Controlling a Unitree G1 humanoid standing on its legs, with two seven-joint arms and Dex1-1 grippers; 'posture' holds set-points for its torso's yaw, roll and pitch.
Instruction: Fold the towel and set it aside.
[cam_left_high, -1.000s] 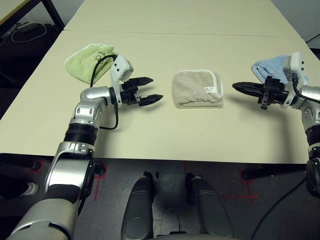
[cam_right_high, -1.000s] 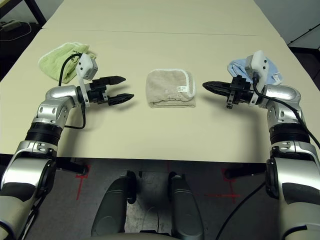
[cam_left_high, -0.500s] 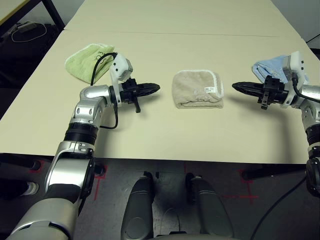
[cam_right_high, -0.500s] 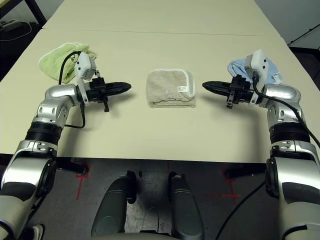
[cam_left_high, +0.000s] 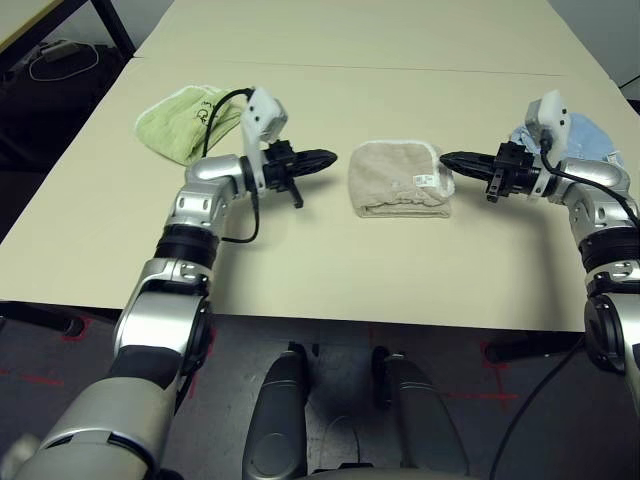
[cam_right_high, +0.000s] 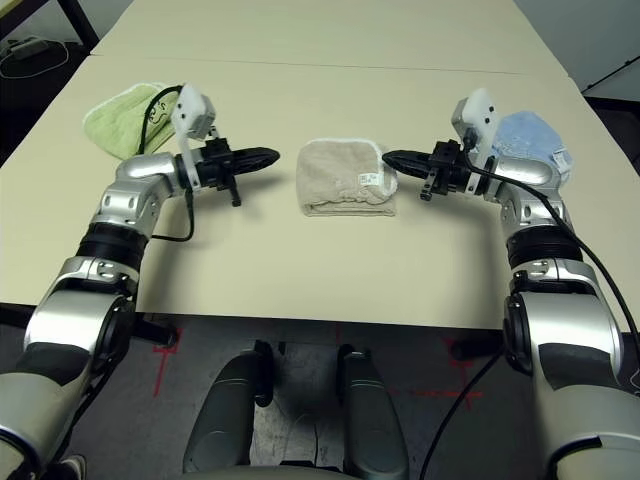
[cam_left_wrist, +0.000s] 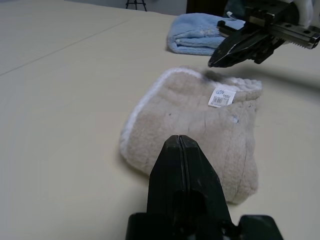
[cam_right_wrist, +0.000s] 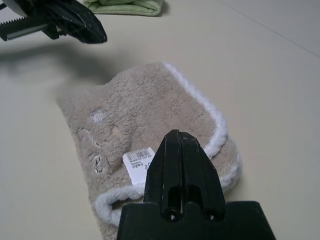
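The towel (cam_left_high: 400, 178), already folded, lies mid-table between the left gripper (cam_left_high: 325, 159) and the right gripper (cam_left_high: 450, 160), both pinched closed and empty, so setting it aside seems the step in hand, for which the jaws stay closed.

The white label's (cam_left_wrist: 222, 97) print is too small to read.

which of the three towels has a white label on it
The beige towel in the middle, between the green towel and the blue towel; the blue towel shows a white label too.
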